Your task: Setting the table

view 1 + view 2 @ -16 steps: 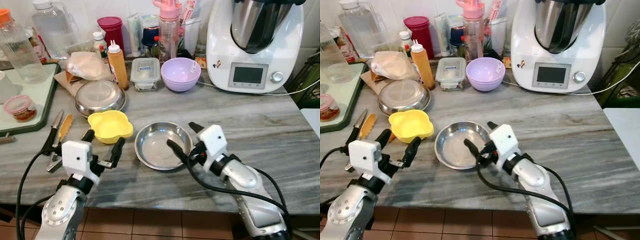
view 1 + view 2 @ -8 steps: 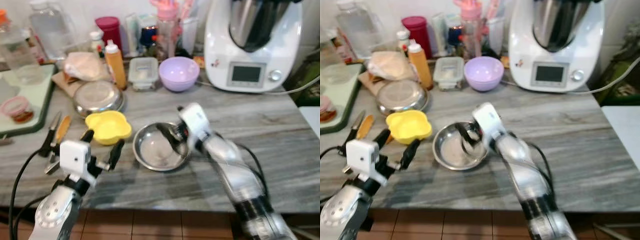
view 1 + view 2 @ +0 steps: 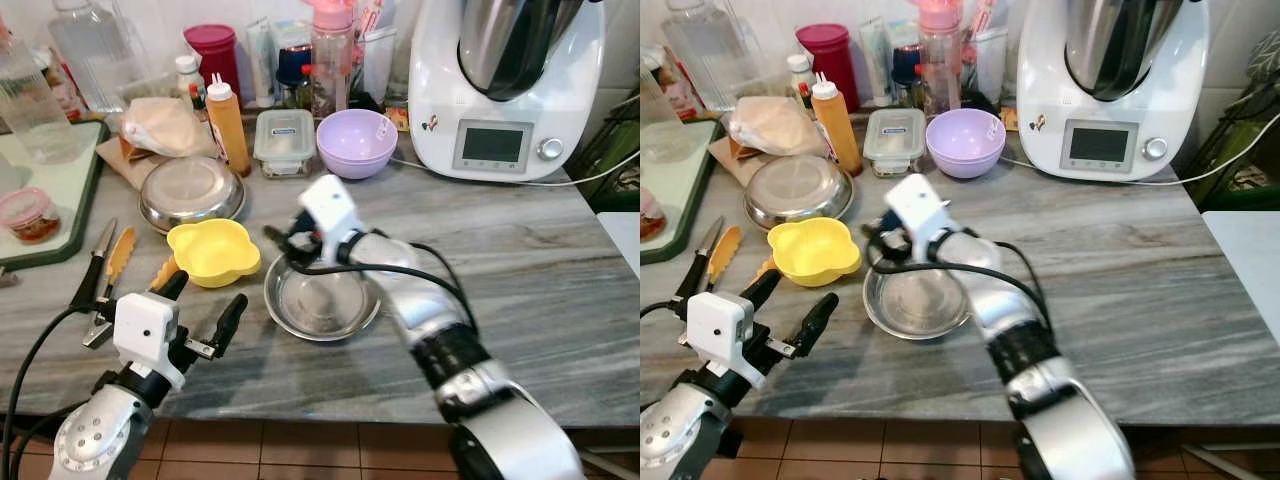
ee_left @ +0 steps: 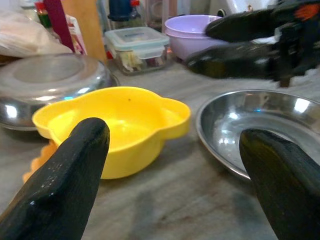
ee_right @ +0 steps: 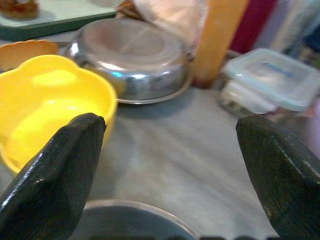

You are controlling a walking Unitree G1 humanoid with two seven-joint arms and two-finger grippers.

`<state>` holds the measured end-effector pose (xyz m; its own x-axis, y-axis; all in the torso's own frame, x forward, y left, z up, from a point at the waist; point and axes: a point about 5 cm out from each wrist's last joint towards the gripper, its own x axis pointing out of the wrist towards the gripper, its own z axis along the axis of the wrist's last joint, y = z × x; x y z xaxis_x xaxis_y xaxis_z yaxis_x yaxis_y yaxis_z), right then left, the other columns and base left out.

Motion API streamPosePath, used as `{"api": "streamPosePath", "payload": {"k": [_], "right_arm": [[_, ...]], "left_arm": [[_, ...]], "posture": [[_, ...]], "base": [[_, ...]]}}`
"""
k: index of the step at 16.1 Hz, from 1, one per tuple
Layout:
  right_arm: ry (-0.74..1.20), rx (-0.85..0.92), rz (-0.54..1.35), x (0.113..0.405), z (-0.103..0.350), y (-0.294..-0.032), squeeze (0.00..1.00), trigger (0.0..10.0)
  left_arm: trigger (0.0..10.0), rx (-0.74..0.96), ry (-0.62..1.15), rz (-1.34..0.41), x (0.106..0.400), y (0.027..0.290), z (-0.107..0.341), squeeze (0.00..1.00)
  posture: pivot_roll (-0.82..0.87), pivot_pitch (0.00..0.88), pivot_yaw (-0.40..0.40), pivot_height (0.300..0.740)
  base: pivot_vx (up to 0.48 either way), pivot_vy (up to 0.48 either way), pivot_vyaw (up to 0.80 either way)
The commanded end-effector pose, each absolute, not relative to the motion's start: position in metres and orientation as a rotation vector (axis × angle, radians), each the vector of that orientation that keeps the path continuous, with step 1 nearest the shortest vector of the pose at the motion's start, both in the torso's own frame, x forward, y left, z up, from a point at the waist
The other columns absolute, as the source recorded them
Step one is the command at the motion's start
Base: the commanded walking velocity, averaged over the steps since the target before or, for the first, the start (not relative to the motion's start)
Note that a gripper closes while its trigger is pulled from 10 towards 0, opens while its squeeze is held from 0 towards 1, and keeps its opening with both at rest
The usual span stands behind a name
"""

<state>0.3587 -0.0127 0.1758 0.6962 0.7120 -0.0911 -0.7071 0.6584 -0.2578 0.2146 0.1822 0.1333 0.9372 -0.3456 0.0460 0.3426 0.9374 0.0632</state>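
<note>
At centre frame, the right gripper (image 3: 283,240) hung spread wide over the far rim of the steel plate (image 3: 322,298), seemingly reaching toward the yellow bowl (image 3: 213,251) just left of it. At lower left, the left gripper (image 3: 202,310) hovered open, holding nothing.

Even, bright light is filling the scene; glare is glinting off the steel bowl (image 3: 320,297); the right wrist view is blurring softly.

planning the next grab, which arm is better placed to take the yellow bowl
Left. The right tool is open, just beside the yellow bowl, above the steel dish. The left tool hangs closer, just in front of the bowl.
</note>
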Motion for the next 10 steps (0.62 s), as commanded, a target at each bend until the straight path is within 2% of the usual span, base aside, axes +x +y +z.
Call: {"api": "streamPosePath", "payload": {"k": [1,4,10], "right_arm": [[-0.005,-0.296,0.828,0.359,0.175,-0.007,0.0,10.0],[0.043,-0.327,0.863,0.359,0.166,0.003,0.0,10.0],[0.053,-0.328,0.899,0.358,0.156,0.001,0.0,10.0]], "left_arm": [[10.0,0.058,-0.049,-0.347,0.211,0.182,0.133,0.0],[10.0,0.054,-0.039,-0.352,0.209,0.182,0.132,0.0],[10.0,0.052,-0.035,-0.356,0.21,0.181,0.133,0.0]], "posture": [[-0.04,0.147,0.018,0.74],[-0.03,0.144,0.013,0.74],[-0.03,0.139,0.019,0.74]], "base": [[0.0,0.0,0.0],[0.0,0.0,0.0],[0.0,0.0,0.0]]}}
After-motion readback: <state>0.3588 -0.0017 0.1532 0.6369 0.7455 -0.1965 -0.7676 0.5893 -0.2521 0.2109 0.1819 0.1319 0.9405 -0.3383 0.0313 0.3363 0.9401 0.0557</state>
